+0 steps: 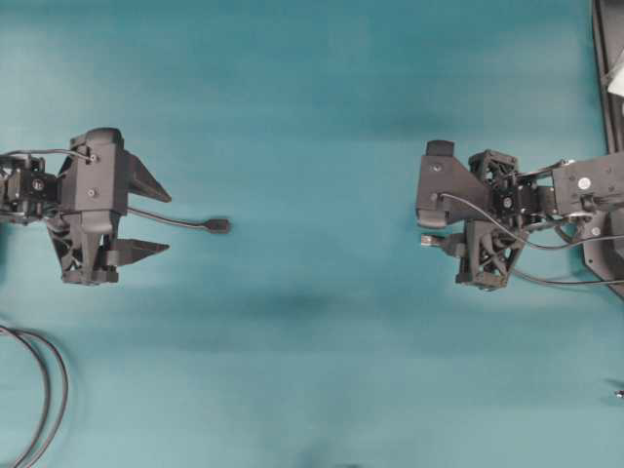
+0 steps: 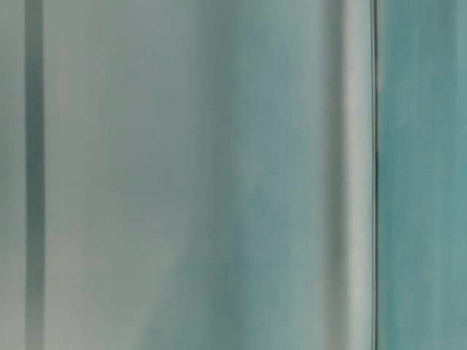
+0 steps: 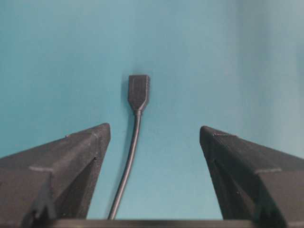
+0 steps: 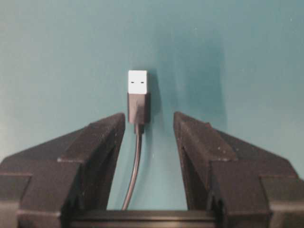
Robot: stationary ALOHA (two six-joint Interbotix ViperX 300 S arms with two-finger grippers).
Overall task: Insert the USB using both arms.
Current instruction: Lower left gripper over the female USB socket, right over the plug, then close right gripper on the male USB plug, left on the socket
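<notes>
Right gripper (image 4: 149, 124) fingers parted around USB (image 4: 138, 83) cable, untouched; left gripper (image 3: 154, 135) wide open; table-level view blurred.

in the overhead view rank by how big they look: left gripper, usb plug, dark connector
1. left gripper, by far the largest.
2. dark connector.
3. USB plug, partly hidden under the right gripper, so its place below the connector is unsure.
</notes>
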